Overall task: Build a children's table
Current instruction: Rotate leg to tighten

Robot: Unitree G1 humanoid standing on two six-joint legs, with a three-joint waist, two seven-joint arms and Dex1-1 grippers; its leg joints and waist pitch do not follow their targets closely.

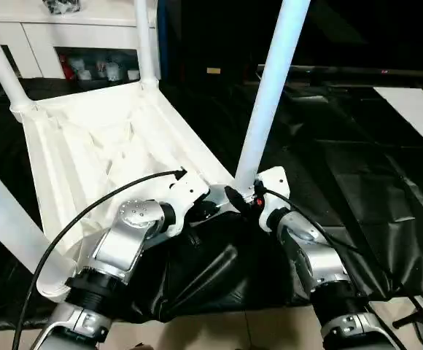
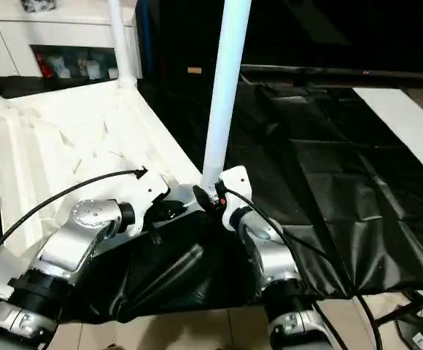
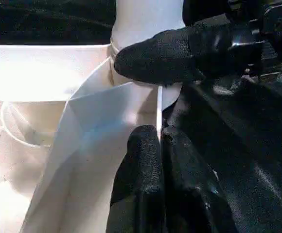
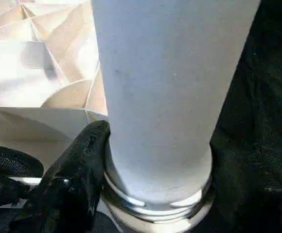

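The large white rectangular plastic table top (image 1: 102,146) lies upside down, ribbed underside up, on black sheeting (image 1: 357,182) spread over a work table.

Going left to right, a long white round tube leg (image 1: 4,219) rises from the top's near left corner, close to the robot's left forearm. A second white tube leg (image 1: 0,69) stands in the far left corner socket, and a third white tube leg (image 1: 146,44) stands in the far right corner socket. All three look seated, though how firmly cannot be judged.

The left claw (image 1: 200,208) reaches to the top's near right corner. In the left wrist view its two black fingers (image 3: 146,179) are closed on the thin white rim of the top, steadying that corner.

At this same corner the fourth white tube leg (image 2: 222,87) stands tilted in its round socket. The right claw (image 1: 249,198) is at the leg's base, with one black finger (image 4: 78,165) pressed against it just above the socket; the other finger is hidden behind the tube, and the claw is opening around the leg. The right wrist view shows ridges still exposed at the leg's foot, so this last leg is probably not fully home.

By this reckoning, three legs are done, the fourth needs seating, and the table then needs turning upright.
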